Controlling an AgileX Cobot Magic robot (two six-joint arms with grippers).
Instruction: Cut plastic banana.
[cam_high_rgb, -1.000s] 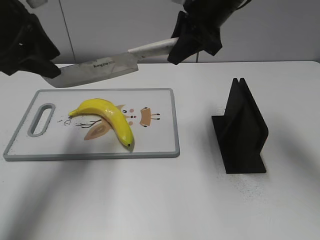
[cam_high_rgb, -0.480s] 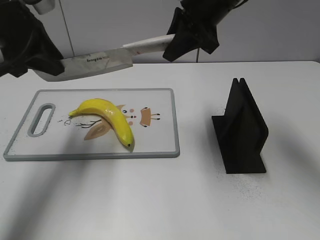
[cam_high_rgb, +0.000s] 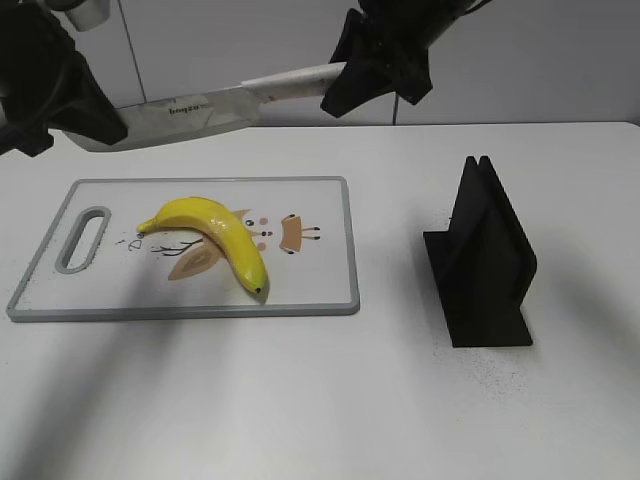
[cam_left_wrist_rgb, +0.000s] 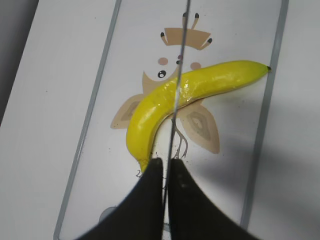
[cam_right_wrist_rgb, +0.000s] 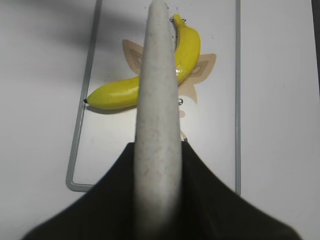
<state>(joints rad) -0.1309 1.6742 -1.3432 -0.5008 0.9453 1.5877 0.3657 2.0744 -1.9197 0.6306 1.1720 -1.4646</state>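
A yellow plastic banana (cam_high_rgb: 215, 235) lies whole on a white cutting board (cam_high_rgb: 310, 290) with a grey rim. It also shows in the left wrist view (cam_left_wrist_rgb: 150, 107) and the right wrist view (cam_right_wrist_rgb: 185, 47). A large knife (cam_high_rgb: 200, 110) hangs level above the board's far edge. My right gripper (cam_high_rgb: 345, 85) is shut on its pale handle (cam_right_wrist_rgb: 157, 125). My left gripper (cam_high_rgb: 100, 125) is shut on the blade's tip end (cam_left_wrist_rgb: 175, 100), seen edge-on over the banana.
A black knife stand (cam_high_rgb: 485, 260) sits upright on the white table to the right of the board. The board has a grey handle slot (cam_high_rgb: 83, 238) at its left end and printed drawings under the banana.
Both grippers have moved only slightly, and the knife is still in about the same place. The banana and board have not moved.
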